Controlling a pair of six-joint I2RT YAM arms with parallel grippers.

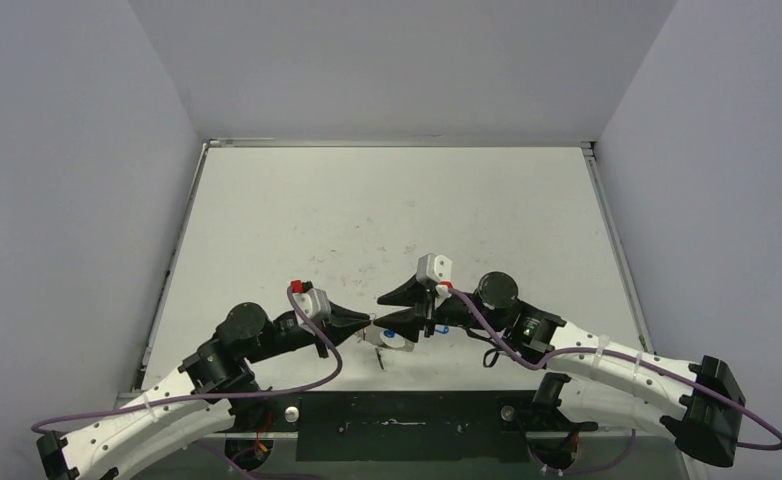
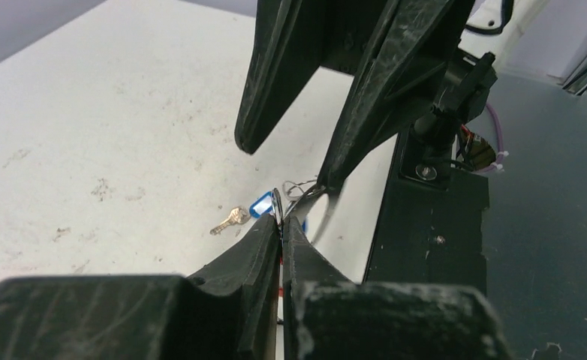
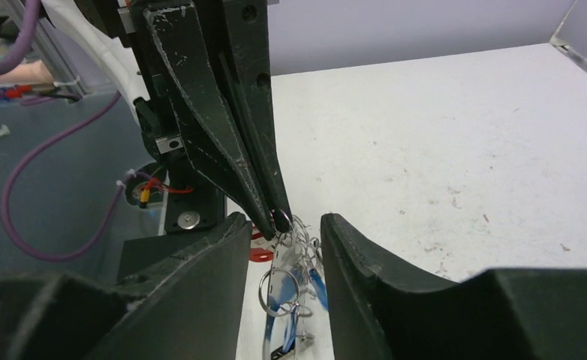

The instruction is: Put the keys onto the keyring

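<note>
My left gripper (image 2: 281,223) is shut on the thin metal keyring (image 2: 277,201), pinching its wire at the fingertips well above the table. In the right wrist view the keyring (image 3: 278,289) hangs down from the left gripper's tip (image 3: 275,217), between the spread fingers of my open right gripper (image 3: 283,221). The key with the blue tag (image 2: 259,204) lies on the table just beyond the left fingertips, its silver blade (image 2: 229,220) pointing left. I cannot tell whether it is threaded on the ring. A red tag (image 3: 260,253) lies behind the ring. From above, both grippers (image 1: 369,321) (image 1: 407,312) meet over the keys (image 1: 394,338).
The black base plate (image 2: 433,225) of the arms runs along the table's near edge, right beside the keys. A purple cable (image 1: 317,370) loops off the left wrist. The white table (image 1: 387,210) stretches away behind the grippers.
</note>
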